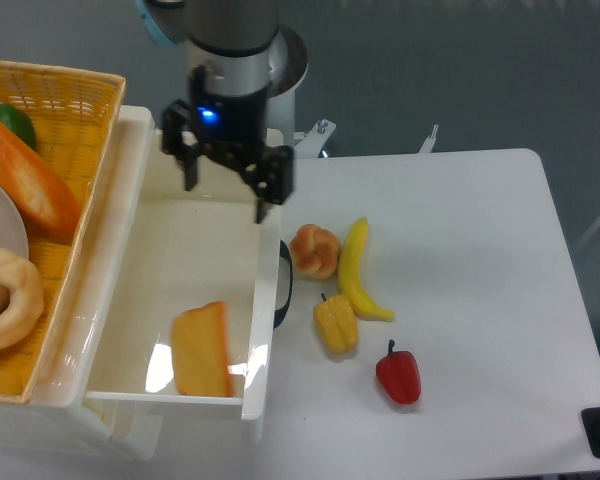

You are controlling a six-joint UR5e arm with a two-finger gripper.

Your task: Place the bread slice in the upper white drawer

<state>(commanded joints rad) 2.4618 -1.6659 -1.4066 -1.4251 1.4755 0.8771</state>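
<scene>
Black and steel-grey, the hand (pixel 226 190) hangs over the far end of the upper white drawer (pixel 130 230), its two fingers spread apart with nothing between them, one finger near the drawer's middle and the other by the wall that carries the dark handle (pixel 283 285). Inside the drawer, at its near end and well apart from the hand, the bread slice (pixel 202 351) is tipped up on edge on the glossy floor, close to the handle-side wall. Beside the drawer, on the side away from the handle, a yellow woven basket (pixel 65 95) holds a long orange baguette (pixel 25 175), a green vegetable (pixel 15 122), a pale doughnut (pixel 2 298) and the edge of a white plate (pixel 0 225). On the worktop (pixel 480 300) beyond the drawer's handle lie a knotted bun (pixel 314 250), a banana (pixel 357 268), a yellow pepper (pixel 336 324) and a red pepper (pixel 399 373).
</scene>
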